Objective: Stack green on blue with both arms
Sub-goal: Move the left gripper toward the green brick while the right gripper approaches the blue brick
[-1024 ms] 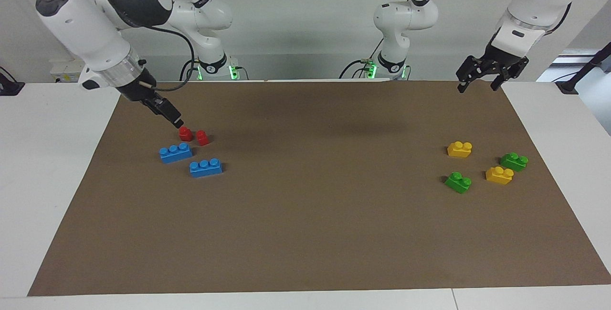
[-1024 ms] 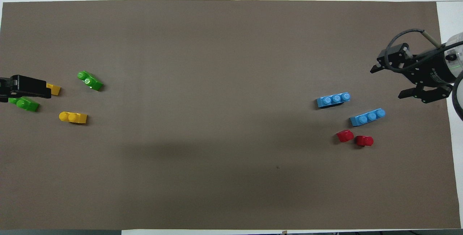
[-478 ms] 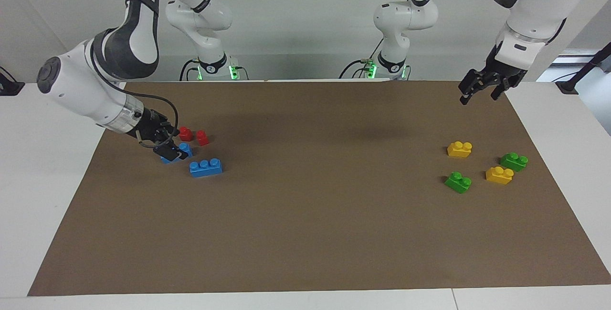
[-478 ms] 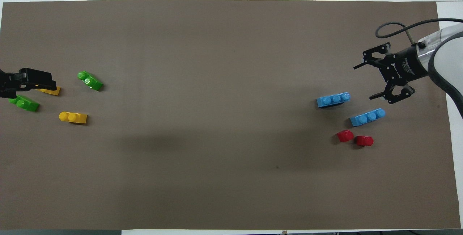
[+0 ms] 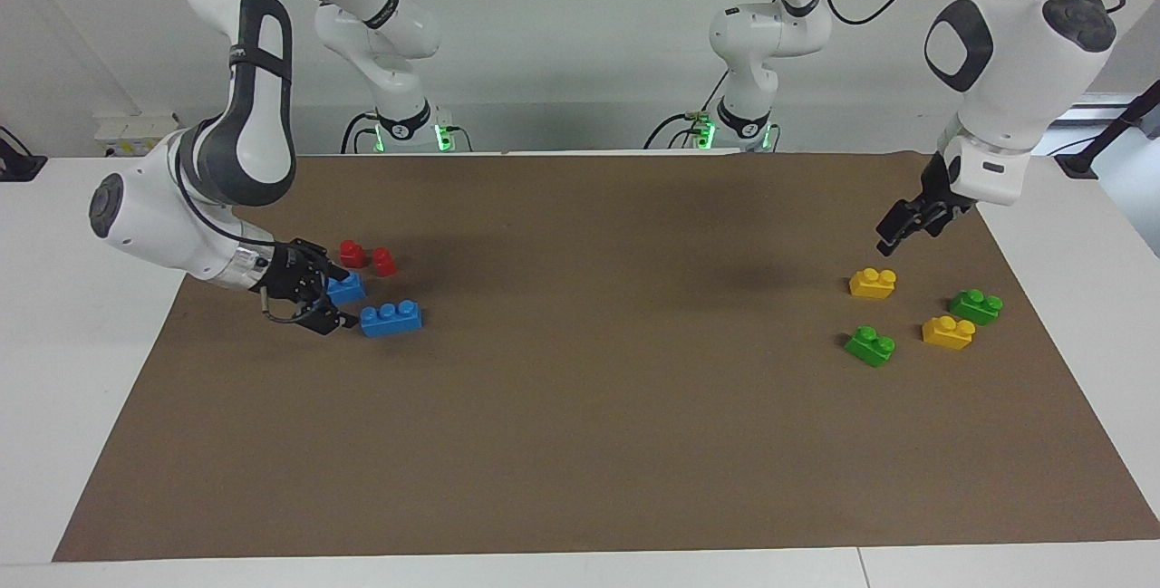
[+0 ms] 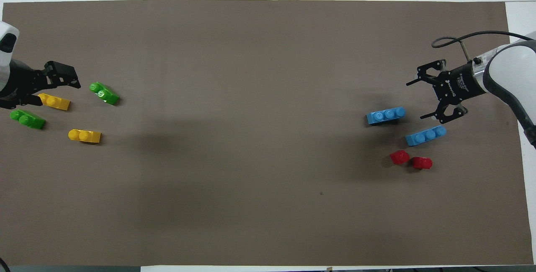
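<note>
The right gripper (image 5: pixel 333 300), fingers apart, is seen just beside the blue brick (image 5: pixel 391 318), apparently untouched; the left gripper's (image 5: pixel 893 237) fingers are spread above a yellow brick (image 5: pixel 873 283).

Glossy plastic bricks (image 5: pixel 391 318), matt mat (image 5: pixel 598 443)

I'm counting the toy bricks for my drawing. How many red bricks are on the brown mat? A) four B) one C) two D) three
C: two small red bricks sit side by side on the brown mat, a little nearer to the robots than the two blue bricks.
</note>
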{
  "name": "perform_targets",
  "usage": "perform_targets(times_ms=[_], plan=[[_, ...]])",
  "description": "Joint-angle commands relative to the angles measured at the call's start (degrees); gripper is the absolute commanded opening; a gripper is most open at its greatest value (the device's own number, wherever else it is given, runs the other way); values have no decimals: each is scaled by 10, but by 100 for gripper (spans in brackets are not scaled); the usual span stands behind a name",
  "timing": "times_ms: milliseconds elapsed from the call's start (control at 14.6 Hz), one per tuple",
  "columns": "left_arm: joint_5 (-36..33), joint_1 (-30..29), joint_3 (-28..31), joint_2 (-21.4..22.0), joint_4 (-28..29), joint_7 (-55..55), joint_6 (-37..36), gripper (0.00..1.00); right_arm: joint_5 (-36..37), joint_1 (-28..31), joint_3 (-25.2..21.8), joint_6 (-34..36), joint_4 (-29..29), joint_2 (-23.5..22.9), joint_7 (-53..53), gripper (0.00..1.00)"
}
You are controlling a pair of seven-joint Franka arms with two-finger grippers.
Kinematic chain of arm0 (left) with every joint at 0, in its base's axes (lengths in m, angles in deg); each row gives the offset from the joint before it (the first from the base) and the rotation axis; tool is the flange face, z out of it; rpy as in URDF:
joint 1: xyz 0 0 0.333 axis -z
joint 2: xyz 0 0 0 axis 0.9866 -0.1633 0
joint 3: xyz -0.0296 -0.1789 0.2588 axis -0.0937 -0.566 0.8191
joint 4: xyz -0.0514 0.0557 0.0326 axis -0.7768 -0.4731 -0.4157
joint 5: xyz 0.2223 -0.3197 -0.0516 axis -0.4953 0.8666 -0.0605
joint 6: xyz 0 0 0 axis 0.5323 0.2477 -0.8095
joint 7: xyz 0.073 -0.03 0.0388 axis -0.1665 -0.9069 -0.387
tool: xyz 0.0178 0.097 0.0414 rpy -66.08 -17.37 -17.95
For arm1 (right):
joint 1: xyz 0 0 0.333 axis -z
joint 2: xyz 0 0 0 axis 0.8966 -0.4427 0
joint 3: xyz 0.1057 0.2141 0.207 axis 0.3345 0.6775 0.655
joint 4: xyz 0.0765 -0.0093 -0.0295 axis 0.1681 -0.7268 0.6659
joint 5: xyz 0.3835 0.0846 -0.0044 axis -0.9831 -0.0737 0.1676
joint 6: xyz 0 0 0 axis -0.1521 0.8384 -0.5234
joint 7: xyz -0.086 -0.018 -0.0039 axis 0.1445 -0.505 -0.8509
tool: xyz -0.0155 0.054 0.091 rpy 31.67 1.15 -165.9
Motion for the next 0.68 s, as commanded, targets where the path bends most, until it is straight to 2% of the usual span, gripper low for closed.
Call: perform_targets(times_ms=[0,615], plan=[[0,-9,-2,-32,-1,66,31,100,-27,11,5,-34,-20,-4,-6,100],[36,-29,-2,-151,-7,275,161,100,-50,11,5,-99,-76,2,-12,100]])
